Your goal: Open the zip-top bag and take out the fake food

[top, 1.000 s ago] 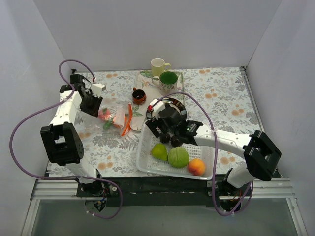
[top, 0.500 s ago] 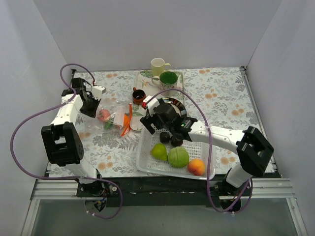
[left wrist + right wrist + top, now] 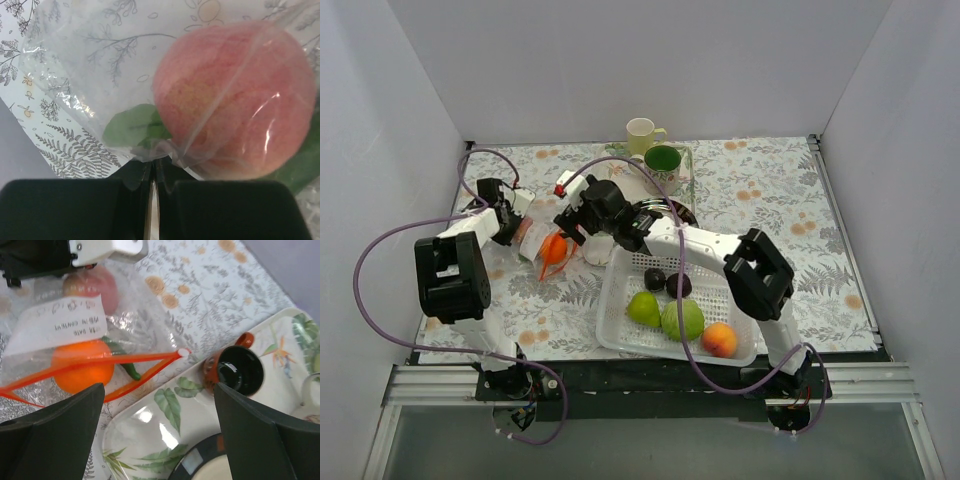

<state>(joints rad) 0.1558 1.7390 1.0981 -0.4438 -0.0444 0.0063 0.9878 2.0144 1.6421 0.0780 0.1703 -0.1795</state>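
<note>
Five pieces in the basket: nearest the front edge we count a green pear [image 3: 643,308], a cabbage [image 3: 682,320], a peach [image 3: 719,340] and two dark plums [image 3: 655,278], all lying in the white basket [image 3: 620,340].
Bag: the zip-top bag [image 3: 145,320] lies flat on the flowered surface [image 3: 770,200], just beyond the basket's left corner and between the two pincers.
Mouth: we see the orange-red zip strip [image 3: 150,359] parted into two lines that meet at one corner, so the mouth gapes.
Inside the bag: an orange [image 3: 82,371] sits right at the mouth, a thin green chili [image 3: 127,369] beside it, and a pinkish apple [image 3: 235,95] farther in, with a green leaf [image 3: 132,132] against it. A white label [image 3: 55,322] is stuck on the film.
Left pincer: the left pincer [image 3: 152,185] has its jaws together, clamped on a fold of the bag's film just under the apple, at the end away from the mouth.
Right pincer: the right pincer [image 3: 157,390] has its fingers wide apart above the mouth's corner and the tray's edge. We see it gripping nothing.
Beyond: a leaf-printed tray [image 3: 150,435] holds a small orange-brown cup [image 3: 240,371]. The green mug [image 3: 663,160] stands farther back, and the cream mug [image 3: 641,132] farthest.
</note>
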